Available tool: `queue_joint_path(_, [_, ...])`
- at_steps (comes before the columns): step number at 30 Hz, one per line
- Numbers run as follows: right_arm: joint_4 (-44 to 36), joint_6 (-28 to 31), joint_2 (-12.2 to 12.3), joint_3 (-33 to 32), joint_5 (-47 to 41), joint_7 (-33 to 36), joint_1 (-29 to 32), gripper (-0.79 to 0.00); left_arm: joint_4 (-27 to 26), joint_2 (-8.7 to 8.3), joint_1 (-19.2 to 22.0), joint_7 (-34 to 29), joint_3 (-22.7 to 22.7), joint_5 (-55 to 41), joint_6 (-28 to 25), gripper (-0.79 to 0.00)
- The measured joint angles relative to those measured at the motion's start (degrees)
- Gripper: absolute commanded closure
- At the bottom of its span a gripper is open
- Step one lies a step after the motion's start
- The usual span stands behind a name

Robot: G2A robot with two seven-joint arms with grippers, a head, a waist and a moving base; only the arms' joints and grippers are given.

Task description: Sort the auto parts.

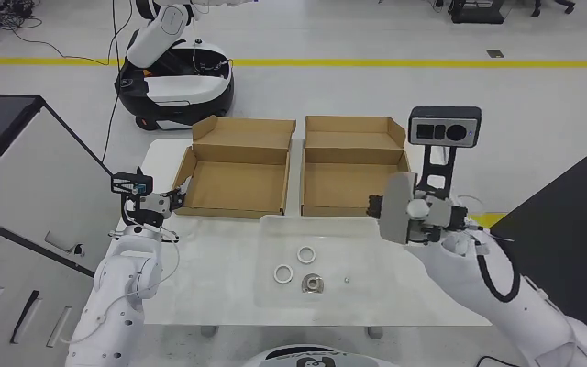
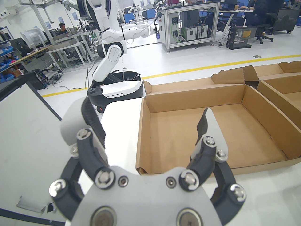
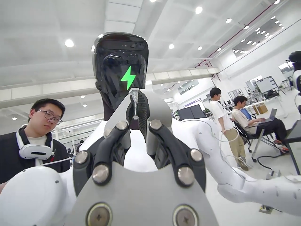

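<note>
Pinching a threaded bolt [image 3: 134, 105] tightly in the right gripper [image 3: 137, 99], head up, above the near right corner of the right box [image 1: 353, 183]; spreading the left gripper [image 2: 145, 105] wide and empty over a near corner of the left box [image 2: 211, 128]; leaving two white rings [image 1: 306, 254] and a metal fitting [image 1: 314, 283] in the clear tray [image 1: 272, 229].

left tool [image 2: 145, 104] is spread wide, nothing between the jaws. Black ribbed fingers [image 2: 94, 123]: one is over the white counter [image 2: 122, 128], the other is over the floor of the cardboard box [image 2: 235, 128]. The near corner of that box sits right in the gap. The box is shallow, with walls up and its far flap standing. A second box [image 2: 282, 88] sits just beside it, and their side walls are touching or nearly so. A pale panel [image 2: 28, 130] with a dark edge is off the counter's other side. Past the counter's far edge a white robot [image 2: 110, 55] stands on a wheeled base. A yellow line [image 2: 188, 70] runs across the floor behind it.
</note>
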State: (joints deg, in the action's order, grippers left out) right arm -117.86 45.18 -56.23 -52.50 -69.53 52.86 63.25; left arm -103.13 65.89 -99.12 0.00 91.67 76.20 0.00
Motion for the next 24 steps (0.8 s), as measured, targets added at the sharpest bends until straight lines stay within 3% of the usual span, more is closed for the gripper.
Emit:
queue_joint_path(14, [2.16,-9.01,-1.19,-3.21,9.33,-1.79,0.63,0.0,0.0,0.0,0.0,0.0,0.0,0.0,0.0,-0.785])
queue_joint_path(24, [1.67,-7.09,-2.47,-4.33,4.96,0.7,2.26,0.0,0.0,0.0,0.0,0.0,0.0,0.0,0.0,-0.785])
